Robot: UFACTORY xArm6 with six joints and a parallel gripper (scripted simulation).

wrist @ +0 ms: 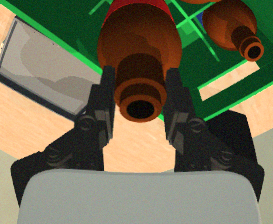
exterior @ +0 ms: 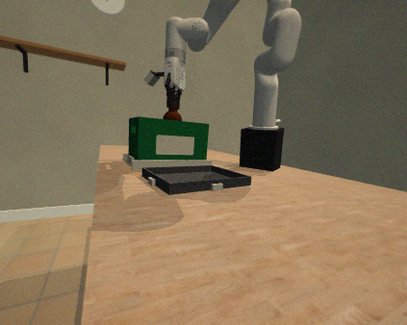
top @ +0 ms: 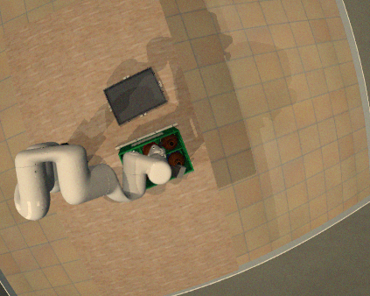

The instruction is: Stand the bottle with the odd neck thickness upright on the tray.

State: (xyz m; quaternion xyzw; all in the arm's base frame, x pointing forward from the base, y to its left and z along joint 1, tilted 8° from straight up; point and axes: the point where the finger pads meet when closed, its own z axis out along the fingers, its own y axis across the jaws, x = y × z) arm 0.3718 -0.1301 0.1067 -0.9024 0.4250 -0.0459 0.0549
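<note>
My gripper (exterior: 173, 102) (wrist: 140, 82) points down over the crate and is shut on the neck of a brown bottle (exterior: 172, 116) (wrist: 139, 42). The bottle's round shoulder shows above the rim of the green crate (top: 185, 149) (exterior: 142, 139) (wrist: 62, 25); its lower part is hidden inside the crate. Two other brown bottles (top: 170, 141) (top: 177, 158) stand in crate compartments; one bottle (wrist: 229, 25) with its open mouth shows at the right in the wrist view. The remaining bottles are mostly hidden by the arm. The dark tray (top: 141, 98) (exterior: 193, 187) (wrist: 42, 60) lies level and empty beside the crate.
A pale strip (top: 147, 135) (exterior: 174, 163) runs along the crate's foot on the tray side. Small pale blocks (exterior: 217, 187) sit at the tray's edges. The black robot base (exterior: 262, 149) stands behind the tray. A wall shelf (exterior: 59, 52) is at the left.
</note>
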